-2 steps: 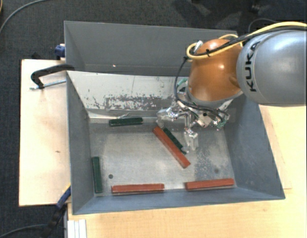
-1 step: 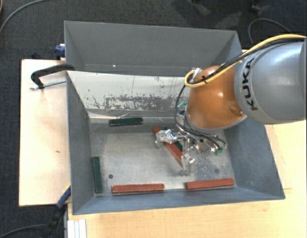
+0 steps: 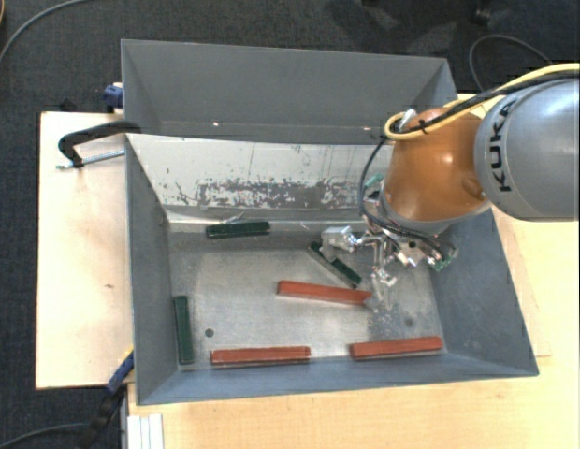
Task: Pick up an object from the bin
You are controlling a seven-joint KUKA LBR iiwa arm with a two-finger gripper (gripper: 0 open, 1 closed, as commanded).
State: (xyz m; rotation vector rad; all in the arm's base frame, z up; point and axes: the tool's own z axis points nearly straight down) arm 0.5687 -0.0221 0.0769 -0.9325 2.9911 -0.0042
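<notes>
My gripper hangs low over the right middle of the bin floor, under the orange wrist cover. Its tip is at the right end of a red-brown flat bar that lies slightly slanted on the floor. Whether it touches that bar I cannot tell. Just left of the gripper a short dark green bar lies at an angle, partly under the gripper's metal body. A second red-brown bar lies along the front wall, below the gripper.
A third red-brown bar lies along the front wall at left. One dark green bar lies by the back wall, another along the left wall. The arm comes in over the right rim.
</notes>
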